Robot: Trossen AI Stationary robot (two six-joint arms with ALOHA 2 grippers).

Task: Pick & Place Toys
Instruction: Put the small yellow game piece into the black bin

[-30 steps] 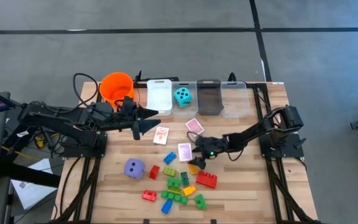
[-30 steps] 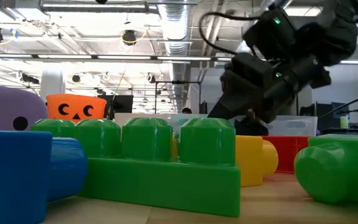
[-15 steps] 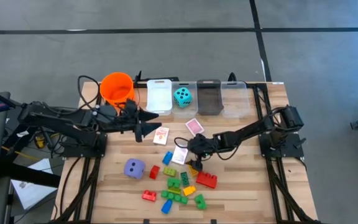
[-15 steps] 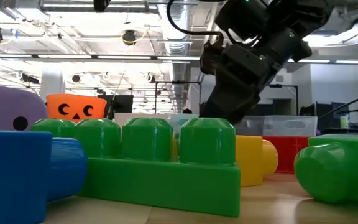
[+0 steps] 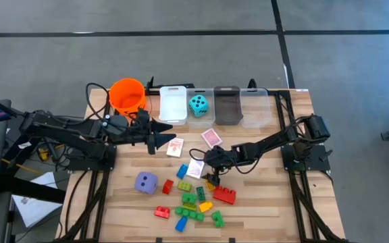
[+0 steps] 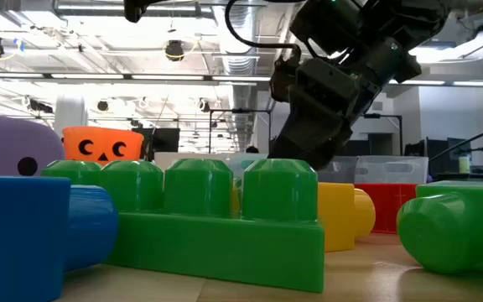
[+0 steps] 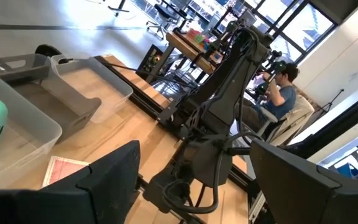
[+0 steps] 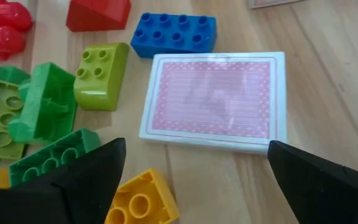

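Loose bricks (image 5: pixel 193 199) lie in a heap on the near middle of the table, with a purple die (image 5: pixel 146 182) to their left. A teal die (image 5: pixel 198 104) sits in a clear bin. Three cards lie flat on the table: a pink-backed one (image 5: pixel 211 137) farther back, a white one (image 5: pixel 175 146) with red print just off my left gripper (image 5: pixel 165 139), and a pink-backed one (image 8: pixel 215 102) under my right gripper (image 8: pixel 196 163). My right gripper (image 5: pixel 202 167) hangs open over that card, slanting down, one finger off each short end. My left gripper (image 7: pixel 194 158) is open and level, above the table.
An orange bucket (image 5: pixel 127 94) stands at the far left. A white bin (image 5: pixel 173 103), a dark bin (image 5: pixel 226 104) and clear bins line the far edge. Blue (image 8: pixel 174 34), lime (image 8: pixel 100 74) and yellow (image 8: pixel 138 199) bricks lie close around the card. A person (image 7: pixel 283 84) sits beyond the table.
My right gripper has barely shifted, mainly turning its wrist; over the last half second it has kept still. My left gripper has sunk slightly. Both stay open.
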